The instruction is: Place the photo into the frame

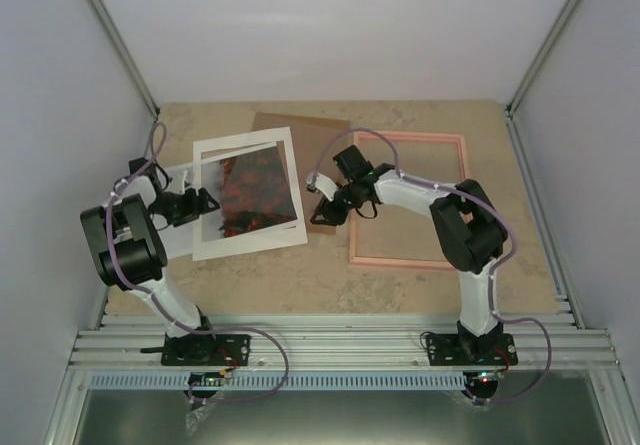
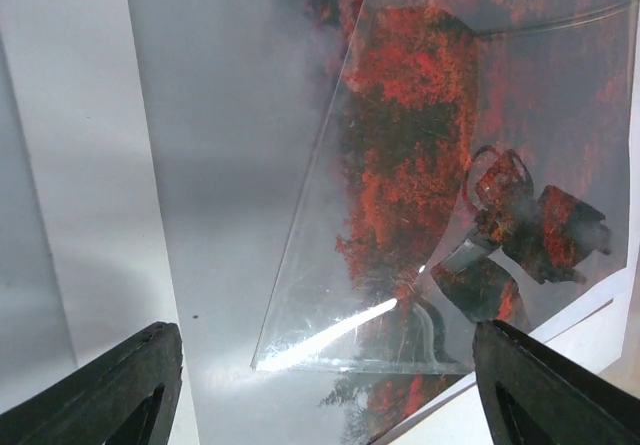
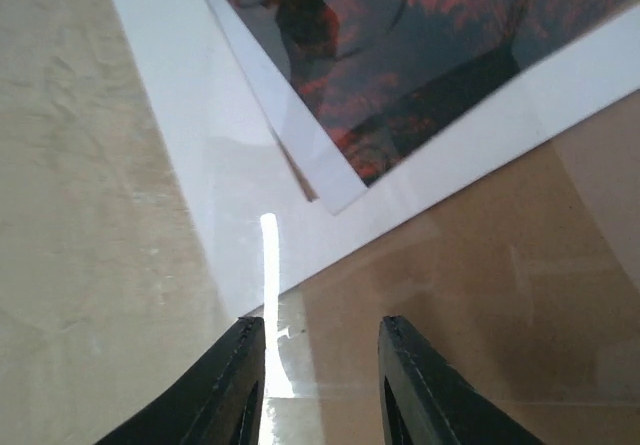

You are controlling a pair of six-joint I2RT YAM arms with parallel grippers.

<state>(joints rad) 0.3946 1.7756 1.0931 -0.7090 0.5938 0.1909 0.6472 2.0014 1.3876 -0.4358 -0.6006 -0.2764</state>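
Beside the photo (image 1: 256, 191), arms (elbows high)

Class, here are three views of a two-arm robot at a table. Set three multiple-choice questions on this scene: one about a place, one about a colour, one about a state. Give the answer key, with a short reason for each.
1. Relative to the white mat, where does the pink frame lie?
A. left of it
B. right of it
C. on top of it

2. What colour is the board that shows past the mat's far edge?
A. brown
B. blue
C. green

3. How does the left hand stand?
A. shut on the mat
B. open
C. shut on the frame

Key:
1 B: in the top view the frame lies on the table's right part, apart from the mat.
2 A: a plain brown corner shows behind the mat.
3 B: the left wrist view shows its two fingers far apart.
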